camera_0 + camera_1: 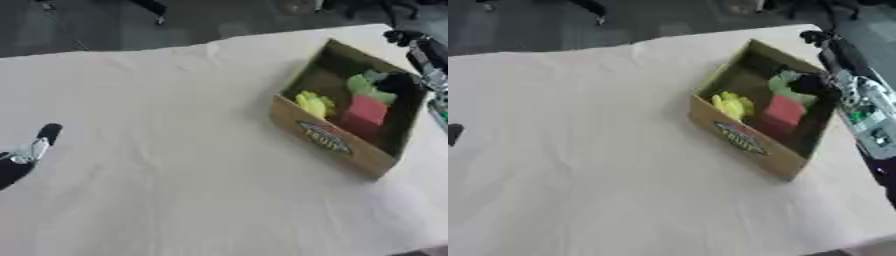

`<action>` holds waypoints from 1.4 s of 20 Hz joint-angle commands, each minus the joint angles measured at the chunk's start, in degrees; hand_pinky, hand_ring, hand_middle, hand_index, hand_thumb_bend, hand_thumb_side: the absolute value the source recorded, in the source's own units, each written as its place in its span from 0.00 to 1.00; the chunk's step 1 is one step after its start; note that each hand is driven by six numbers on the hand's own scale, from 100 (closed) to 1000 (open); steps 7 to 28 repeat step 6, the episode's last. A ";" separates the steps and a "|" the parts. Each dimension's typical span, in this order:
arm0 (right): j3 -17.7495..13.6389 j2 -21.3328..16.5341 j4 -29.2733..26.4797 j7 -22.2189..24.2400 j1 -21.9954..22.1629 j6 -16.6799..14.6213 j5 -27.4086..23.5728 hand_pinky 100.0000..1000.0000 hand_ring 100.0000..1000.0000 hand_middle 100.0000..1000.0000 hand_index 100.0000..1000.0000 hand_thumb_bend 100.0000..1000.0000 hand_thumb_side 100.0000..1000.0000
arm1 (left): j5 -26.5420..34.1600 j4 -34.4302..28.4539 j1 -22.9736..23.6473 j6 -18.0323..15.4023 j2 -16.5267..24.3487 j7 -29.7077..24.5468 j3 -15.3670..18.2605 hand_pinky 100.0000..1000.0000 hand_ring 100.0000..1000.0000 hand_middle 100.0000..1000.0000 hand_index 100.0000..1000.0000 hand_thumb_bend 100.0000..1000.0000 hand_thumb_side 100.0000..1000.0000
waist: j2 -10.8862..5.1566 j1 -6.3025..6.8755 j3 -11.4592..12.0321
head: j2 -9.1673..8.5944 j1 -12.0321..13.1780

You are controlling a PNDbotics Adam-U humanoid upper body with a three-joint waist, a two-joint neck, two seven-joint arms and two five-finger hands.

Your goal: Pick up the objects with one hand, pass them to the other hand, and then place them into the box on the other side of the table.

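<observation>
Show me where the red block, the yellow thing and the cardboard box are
red block (pixel 367 111), left eye view, on its top face.
yellow thing (pixel 313 103), left eye view, on its middle.
cardboard box (pixel 328 141), left eye view, on its printed front wall.

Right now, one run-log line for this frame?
right hand: over box, on green item | box: yellow, red items | left hand: idle, left edge

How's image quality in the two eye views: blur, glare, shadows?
Left eye view: soft all over, the box label still readable, the left hand smeared at the edge. Right eye view: same softness, the right hand a dark blur over the box's far corner. Light is even on the table; no glare, shadows faint.
</observation>
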 commanded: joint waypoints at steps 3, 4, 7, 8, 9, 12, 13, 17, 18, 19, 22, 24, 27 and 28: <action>-1.60 0.57 -6.38 -5.36 0.79 -0.77 -11.00 1.00 0.87 0.79 0.94 0.00 0.55 | 1.84 -1.48 -0.10 1.01 1.19 3.00 2.43 0.51 0.49 0.55 0.72 0.56 0.37 | -1.33 -0.11 0.17 | -1.12 0.80; -1.77 1.22 -7.54 -6.48 1.14 -1.30 -13.49 1.00 0.87 0.79 0.94 0.00 0.54 | 2.84 -1.49 0.10 1.36 1.19 3.99 3.05 0.51 0.49 0.55 0.72 0.50 0.39 | -1.36 -0.12 0.24 | -1.23 1.04; -1.83 2.24 -9.76 -8.38 1.93 -2.85 -17.90 1.00 0.87 0.78 0.94 0.00 0.48 | 5.40 -1.34 0.46 1.90 1.35 6.20 4.18 0.52 0.49 0.55 0.72 0.43 0.45 | -1.39 -0.18 0.41 | -1.41 1.65; -1.83 2.24 -9.76 -8.38 1.93 -2.85 -17.90 1.00 0.87 0.78 0.94 0.00 0.48 | 5.40 -1.34 0.46 1.90 1.35 6.20 4.18 0.52 0.49 0.55 0.72 0.43 0.45 | -1.39 -0.18 0.41 | -1.41 1.65; -1.83 2.24 -9.76 -8.38 1.93 -2.85 -17.90 1.00 0.87 0.78 0.94 0.00 0.48 | 5.40 -1.34 0.46 1.90 1.35 6.20 4.18 0.52 0.49 0.55 0.72 0.43 0.45 | -1.39 -0.18 0.41 | -1.41 1.65; -1.83 2.24 -9.76 -8.38 1.93 -2.85 -17.90 1.00 0.87 0.78 0.94 0.00 0.48 | 5.40 -1.34 0.46 1.90 1.35 6.20 4.18 0.52 0.49 0.55 0.72 0.43 0.45 | -1.39 -0.18 0.41 | -1.41 1.65; -1.83 2.24 -9.76 -8.38 1.93 -2.85 -17.90 1.00 0.87 0.78 0.94 0.00 0.48 | 5.40 -1.34 0.46 1.90 1.35 6.20 4.18 0.52 0.49 0.55 0.72 0.43 0.45 | -1.39 -0.18 0.41 | -1.41 1.65; -1.83 2.24 -9.76 -8.38 1.93 -2.85 -17.90 1.00 0.87 0.78 0.94 0.00 0.48 | 5.40 -1.34 0.46 1.90 1.35 6.20 4.18 0.52 0.49 0.55 0.72 0.43 0.45 | -1.39 -0.18 0.41 | -1.41 1.65; -1.83 2.24 -9.76 -8.38 1.93 -2.85 -17.90 1.00 0.87 0.78 0.94 0.00 0.48 | 5.40 -1.34 0.46 1.90 1.35 6.20 4.18 0.52 0.49 0.55 0.72 0.43 0.45 | -1.39 -0.18 0.41 | -1.41 1.65; -1.83 2.24 -9.76 -8.38 1.93 -2.85 -17.90 1.00 0.87 0.78 0.94 0.00 0.48 | 5.40 -1.34 0.46 1.90 1.35 6.20 4.18 0.52 0.49 0.55 0.72 0.43 0.45 | -1.39 -0.18 0.41 | -1.41 1.65; -1.83 2.24 -9.76 -8.38 1.93 -2.85 -17.90 1.00 0.87 0.78 0.94 0.00 0.48 | 5.40 -1.34 0.46 1.90 1.35 6.20 4.18 0.52 0.49 0.55 0.72 0.43 0.45 | -1.39 -0.18 0.41 | -1.41 1.65; -1.83 2.24 -9.76 -8.38 1.93 -2.85 -17.90 1.00 0.87 0.78 0.94 0.00 0.48 | 5.40 -1.34 0.46 1.90 1.35 6.20 4.18 0.52 0.49 0.55 0.72 0.43 0.45 | -1.39 -0.18 0.41 | -1.41 1.65; -1.83 2.24 -9.76 -8.38 1.93 -2.85 -17.90 1.00 0.87 0.78 0.94 0.00 0.48 | 5.40 -1.34 0.46 1.90 1.35 6.20 4.18 0.52 0.49 0.55 0.72 0.43 0.45 | -1.39 -0.18 0.41 | -1.41 1.65; -1.83 2.24 -9.76 -8.38 1.93 -2.85 -17.90 1.00 0.87 0.78 0.94 0.00 0.48 | 5.40 -1.34 0.46 1.90 1.35 6.20 4.18 0.52 0.49 0.55 0.72 0.43 0.45 | -1.39 -0.18 0.41 | -1.41 1.65</action>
